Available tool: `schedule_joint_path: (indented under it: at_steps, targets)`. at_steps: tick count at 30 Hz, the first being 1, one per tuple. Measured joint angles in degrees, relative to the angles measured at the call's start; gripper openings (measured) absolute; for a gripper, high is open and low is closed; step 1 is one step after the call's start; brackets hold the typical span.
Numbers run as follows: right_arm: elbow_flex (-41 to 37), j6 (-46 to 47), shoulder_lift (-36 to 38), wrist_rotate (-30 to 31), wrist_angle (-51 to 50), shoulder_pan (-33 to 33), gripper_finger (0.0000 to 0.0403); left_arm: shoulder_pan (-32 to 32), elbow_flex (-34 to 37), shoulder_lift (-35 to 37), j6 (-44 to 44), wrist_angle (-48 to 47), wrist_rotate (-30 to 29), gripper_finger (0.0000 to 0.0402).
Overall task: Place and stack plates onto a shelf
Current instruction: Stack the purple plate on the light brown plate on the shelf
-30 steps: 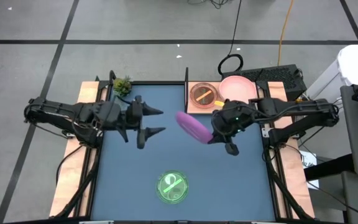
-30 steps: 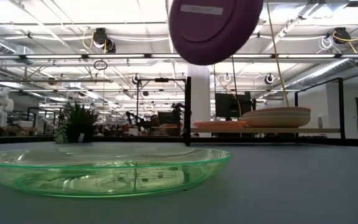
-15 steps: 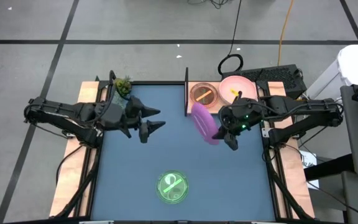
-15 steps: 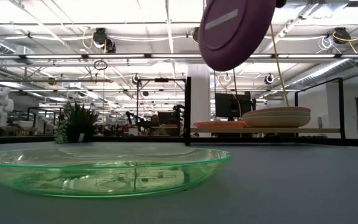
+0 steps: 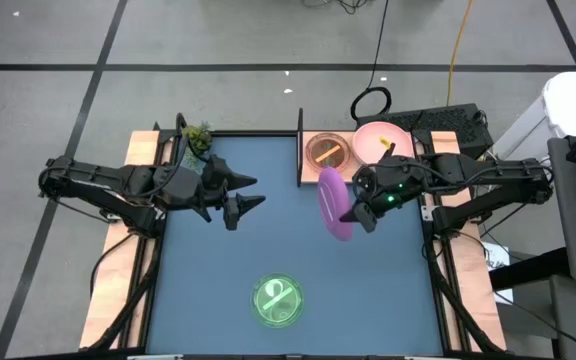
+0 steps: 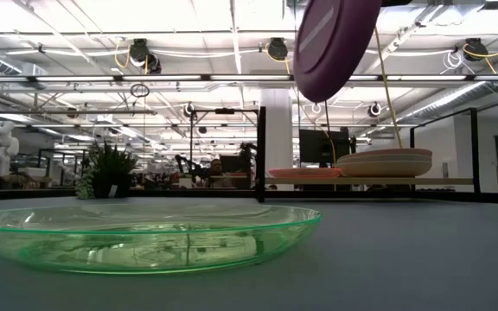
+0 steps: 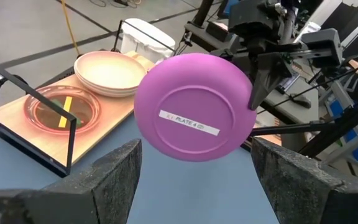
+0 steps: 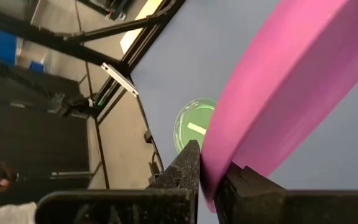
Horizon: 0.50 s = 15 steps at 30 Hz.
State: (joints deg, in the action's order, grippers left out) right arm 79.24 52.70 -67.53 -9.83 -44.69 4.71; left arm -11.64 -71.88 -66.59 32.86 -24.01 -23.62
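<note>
The right gripper (image 5: 365, 212) holds the purple plate (image 5: 334, 203) by its rim, its two dark fingers (image 8: 182, 168) pinched narrow on the edge with the plate's body reaching away from the jaws toward the middle of the blue table (image 5: 228, 280); the plate hangs clear of the table and is tipped nearly on edge, so from above it reads as a slim ellipse whose long axis runs roughly from the shelf side toward the table's near edge, while the left wrist view shows its labelled underside (image 7: 193, 107) facing the left arm. The shelf (image 5: 308, 170) lies just beyond the jaws, on the far side of the gripped plate, and already carries the orange-brown translucent plate (image 5: 329, 152) next to the black upright (image 5: 300, 148) and a stack of larger plates topped by the pink one (image 5: 380, 139) beside it; the right arm is plainly the nearer arm, and the coming move seems to turn on levelling the purple plate and carrying it back over that stack. The left gripper (image 5: 247, 191) hovers well apart over the table's left half, its fingers spread wide and holding nothing. The green plate (image 5: 278, 301) lies flat on the table, far out from both sets of jaws toward the near edge, untouched.
</note>
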Motion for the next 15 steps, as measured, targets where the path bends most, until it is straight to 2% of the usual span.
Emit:
schedule_joint_path:
  at_steps: [10, 15]
  targets:
    - [0.1, -2.7, 0.1, 2.3, -0.4, -1.1, 0.0006, 0.0, 0.0, 0.0, 0.1, -0.8, 0.0, 0.0303]
    - [3.0, -7.0, 0.2, 2.3, -5.2, -2.4, 0.0006, 0.0, 0.0, 0.0, 0.2, -2.1, -0.2, 0.0303]
